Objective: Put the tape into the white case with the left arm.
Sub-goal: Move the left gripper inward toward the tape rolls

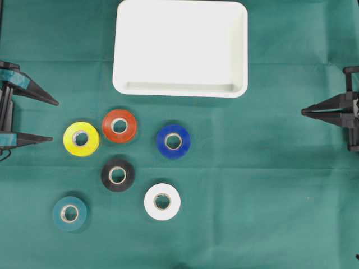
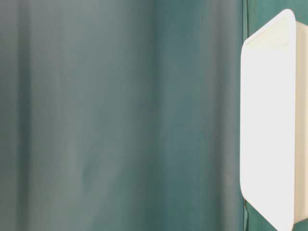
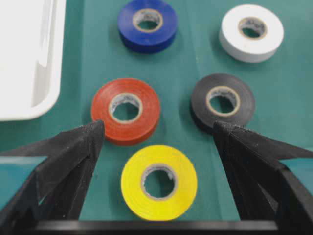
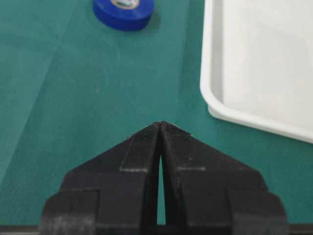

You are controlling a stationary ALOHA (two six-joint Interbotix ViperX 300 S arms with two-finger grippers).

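Tape rolls, six in all, lie flat on the green cloth; none is in the case yet. My left gripper (image 3: 156, 129), black with teal marks, stands wide apart and empty, the yellow vinyl roll (image 3: 159, 181) lying between its tips. I judge it best to lower squarely over this roll, clear of the red roll (image 3: 125, 111) beside it. Beyond, the shallow white plastic case (image 1: 180, 47) sits bare. My right gripper (image 4: 160, 123) rests closed, empty.
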